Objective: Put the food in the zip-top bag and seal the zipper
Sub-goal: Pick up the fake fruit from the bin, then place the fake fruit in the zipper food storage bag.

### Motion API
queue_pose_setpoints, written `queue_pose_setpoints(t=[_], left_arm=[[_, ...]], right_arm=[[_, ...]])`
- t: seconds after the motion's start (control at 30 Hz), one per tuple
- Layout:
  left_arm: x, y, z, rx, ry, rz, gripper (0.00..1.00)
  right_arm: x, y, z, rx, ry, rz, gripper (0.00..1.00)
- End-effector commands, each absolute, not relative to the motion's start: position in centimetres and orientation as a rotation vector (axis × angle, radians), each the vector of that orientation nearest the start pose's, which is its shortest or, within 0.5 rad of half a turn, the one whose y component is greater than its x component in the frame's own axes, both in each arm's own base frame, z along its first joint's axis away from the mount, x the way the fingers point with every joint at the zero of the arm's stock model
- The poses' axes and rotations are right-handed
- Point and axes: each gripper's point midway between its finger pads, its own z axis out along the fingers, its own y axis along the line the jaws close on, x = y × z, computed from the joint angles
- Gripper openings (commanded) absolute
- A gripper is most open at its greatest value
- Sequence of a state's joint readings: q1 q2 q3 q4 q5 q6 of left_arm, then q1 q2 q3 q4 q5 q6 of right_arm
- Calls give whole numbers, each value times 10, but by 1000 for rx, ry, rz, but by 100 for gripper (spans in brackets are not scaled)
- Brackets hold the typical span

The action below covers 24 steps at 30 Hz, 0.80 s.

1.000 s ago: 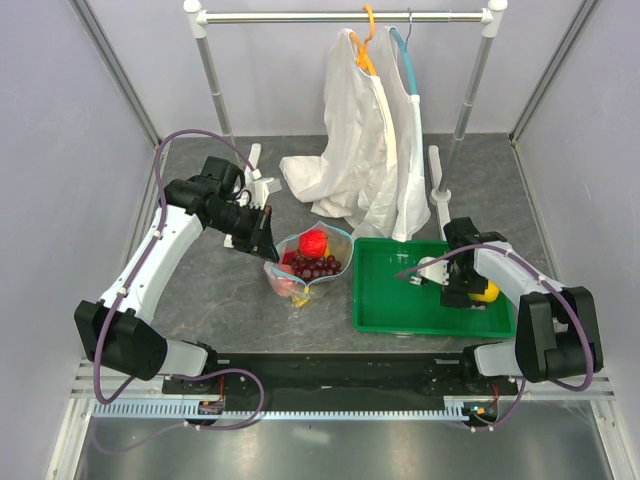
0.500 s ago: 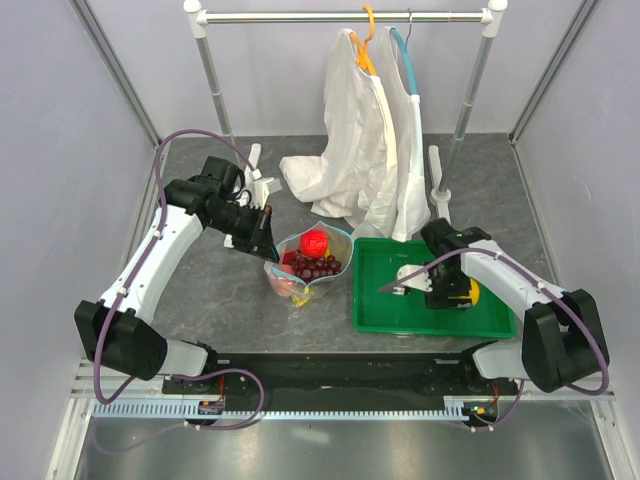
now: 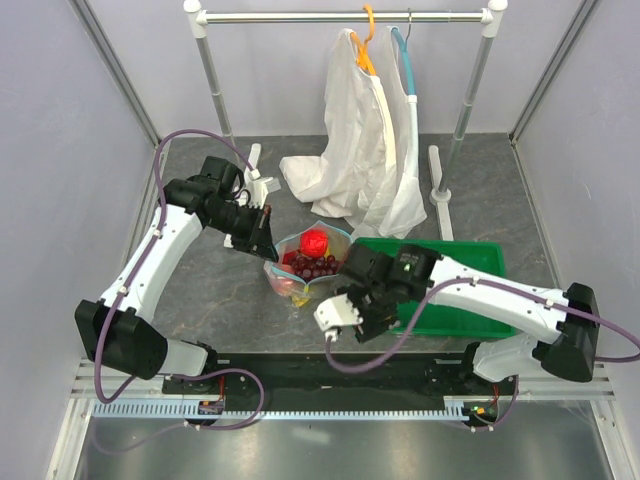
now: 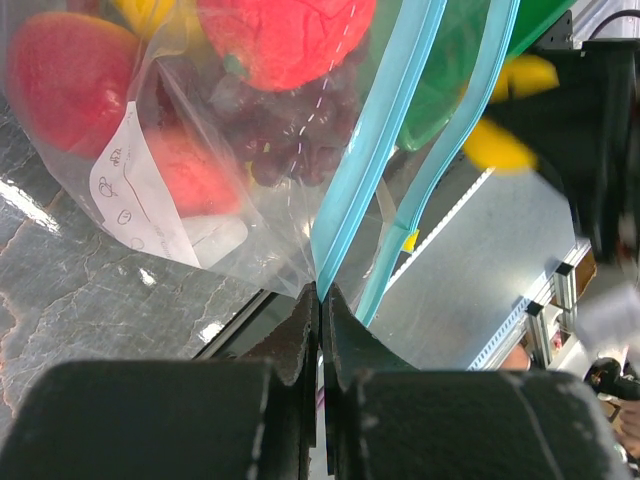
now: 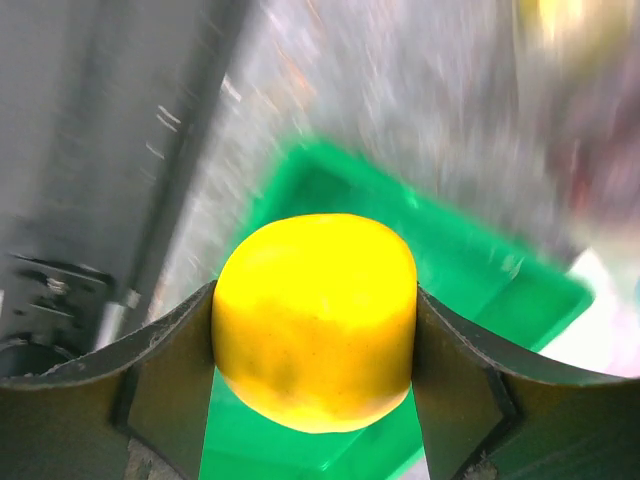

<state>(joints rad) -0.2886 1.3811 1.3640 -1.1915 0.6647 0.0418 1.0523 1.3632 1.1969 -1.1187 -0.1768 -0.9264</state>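
The clear zip-top bag (image 3: 300, 272) stands open on the table, holding the red round fruit (image 3: 315, 241), the purple grapes (image 3: 320, 267) and the peach (image 4: 65, 75). Its white label (image 4: 135, 190) faces the left wrist view. My left gripper (image 3: 264, 234) is shut on the teal zipper (image 4: 375, 160) at the bag's left mouth edge (image 4: 320, 292). My right gripper (image 3: 372, 322) is shut on the yellow piece (image 5: 313, 318) and hangs just right of and in front of the bag. The yellow piece also shows blurred in the left wrist view (image 4: 498, 145).
A green tray (image 3: 478, 262) lies to the right of the bag, under the right arm. White garments (image 3: 365, 150) hang from a rack (image 3: 345, 16) at the back, trailing onto the table. A metal rail (image 3: 320, 408) runs along the near edge.
My right arm has swung left from over the green tray to beside the bag, carrying the yellow piece. My left gripper and the bag have stayed still.
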Motion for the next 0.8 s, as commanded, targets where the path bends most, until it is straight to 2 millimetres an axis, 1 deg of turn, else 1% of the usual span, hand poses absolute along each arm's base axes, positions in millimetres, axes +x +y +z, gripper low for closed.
queue_pose_setpoints(t=[0.0, 0.03, 0.07, 0.13, 0.17, 0.2, 0.23, 0.27, 0.3, 0.33, 0.37, 0.4, 0.43, 0.47, 0.5, 0.53, 0.57, 0.6, 0.7, 0.73, 0.77], left_arm=[[214, -177, 221, 609, 2615, -1028, 2], [213, -177, 221, 608, 2619, -1029, 2], [213, -177, 221, 608, 2618, -1030, 2], [212, -177, 221, 608, 2618, -1030, 2], [212, -176, 220, 609, 2619, -1030, 2], [212, -176, 219, 610, 2621, -1031, 2], [212, -176, 219, 610, 2622, -1034, 2], [211, -177, 219, 613, 2620, -1040, 2], [211, -177, 220, 608, 2621, -1045, 2], [212, -177, 221, 608, 2616, -1046, 2], [212, -179, 222, 606, 2611, -1057, 2], [212, -179, 223, 601, 2608, -1064, 2], [213, -179, 225, 600, 2600, -1068, 2], [213, -179, 227, 599, 2593, -1073, 2], [213, -179, 229, 597, 2590, -1072, 2], [213, -178, 229, 592, 2589, -1073, 2], [213, -178, 230, 594, 2583, -1079, 2], [213, -177, 230, 589, 2583, -1076, 2], [212, -176, 231, 577, 2584, -1091, 2], [213, -175, 231, 571, 2584, -1092, 2], [214, -174, 231, 559, 2584, -1103, 2]], right_arm=[[79, 261, 185, -2401, 1391, 426, 49], [74, 269, 193, -2379, 1391, 449, 48], [77, 282, 217, -2317, 1357, 472, 48], [81, 297, 240, -2246, 1338, 486, 47], [85, 308, 269, -2145, 1337, 510, 47], [93, 321, 284, -2064, 1330, 509, 47], [100, 327, 295, -2001, 1346, 516, 47], [105, 334, 313, -1909, 1372, 549, 47], [115, 347, 324, -1830, 1378, 572, 47], [135, 348, 330, -1743, 1433, 564, 48], [147, 351, 331, -1686, 1468, 560, 48], [162, 359, 331, -1608, 1514, 574, 48], [185, 356, 330, -1539, 1565, 562, 49], [196, 358, 329, -1496, 1592, 573, 49], [208, 365, 324, -1458, 1628, 595, 49], [221, 364, 321, -1421, 1656, 590, 49], [225, 369, 322, -1410, 1657, 612, 49], [230, 375, 318, -1412, 1661, 631, 49], [231, 387, 307, -1412, 1656, 670, 48], [230, 387, 295, -1423, 1680, 675, 49], [231, 388, 288, -1427, 1691, 672, 49]])
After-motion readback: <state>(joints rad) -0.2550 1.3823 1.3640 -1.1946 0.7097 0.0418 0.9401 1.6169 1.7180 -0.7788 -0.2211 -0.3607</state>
